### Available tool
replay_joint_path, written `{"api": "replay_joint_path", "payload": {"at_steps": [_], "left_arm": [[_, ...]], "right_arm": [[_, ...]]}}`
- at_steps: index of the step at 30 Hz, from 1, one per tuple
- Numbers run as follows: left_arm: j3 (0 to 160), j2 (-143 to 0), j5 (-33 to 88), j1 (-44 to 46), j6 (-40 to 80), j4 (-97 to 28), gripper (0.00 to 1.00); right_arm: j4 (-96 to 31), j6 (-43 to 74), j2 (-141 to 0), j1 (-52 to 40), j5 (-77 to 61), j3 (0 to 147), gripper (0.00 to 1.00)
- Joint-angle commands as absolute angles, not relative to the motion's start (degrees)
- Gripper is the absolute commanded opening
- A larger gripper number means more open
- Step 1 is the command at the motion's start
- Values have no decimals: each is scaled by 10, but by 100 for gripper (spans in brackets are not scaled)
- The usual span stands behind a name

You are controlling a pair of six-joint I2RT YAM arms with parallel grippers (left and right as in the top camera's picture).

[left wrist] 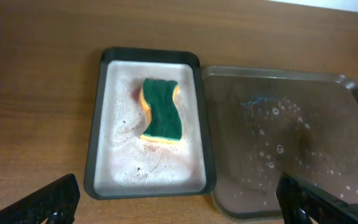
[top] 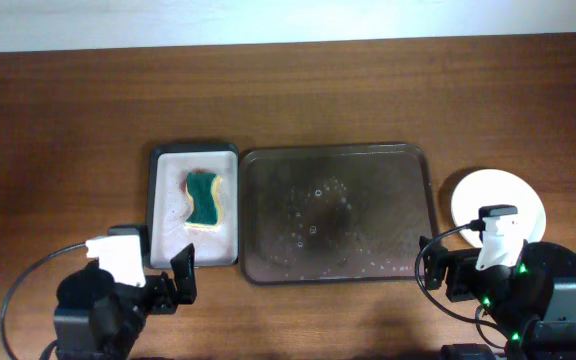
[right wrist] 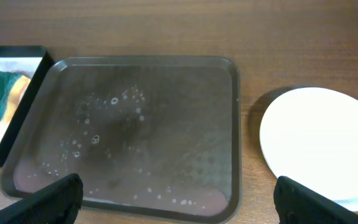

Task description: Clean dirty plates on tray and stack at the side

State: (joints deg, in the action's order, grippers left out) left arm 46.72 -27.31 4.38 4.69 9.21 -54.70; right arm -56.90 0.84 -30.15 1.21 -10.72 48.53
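Observation:
The dark brown tray (top: 268, 215) lies mid-table with only water drops and suds on it; it also shows in the left wrist view (left wrist: 328, 112) and the right wrist view (right wrist: 185, 99). White plates (top: 498, 192) sit stacked on the table right of the tray, seen in the right wrist view (right wrist: 322, 140) too; the top one looks clean, and their number cannot be told. My left gripper (left wrist: 179, 208) is open and empty, near the front edge below the small tray. My right gripper (right wrist: 179, 202) is open and empty, in front of the brown tray's right corner.
A smaller black-rimmed tray (top: 158, 170) with soapy, pinkish water stands left of the brown tray and holds a green-and-yellow sponge (top: 205, 199), also seen in the left wrist view (left wrist: 161, 111). The wooden table (top: 68, 130) extends around them.

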Motion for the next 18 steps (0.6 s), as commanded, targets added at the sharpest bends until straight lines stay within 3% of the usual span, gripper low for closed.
{"api": "replay_joint_path", "payload": {"at_steps": [1, 13, 18], "left_arm": [[459, -264, 36, 45, 80, -552, 99], [459, -265, 36, 45, 80, -552, 100], [458, -265, 36, 45, 80, -553, 99]], "right_arm": [[-568, 11, -301, 8, -98, 480, 99], [-560, 2, -290, 8, -83, 480, 99], [-396, 3, -164, 6, -93, 373, 99]]}}
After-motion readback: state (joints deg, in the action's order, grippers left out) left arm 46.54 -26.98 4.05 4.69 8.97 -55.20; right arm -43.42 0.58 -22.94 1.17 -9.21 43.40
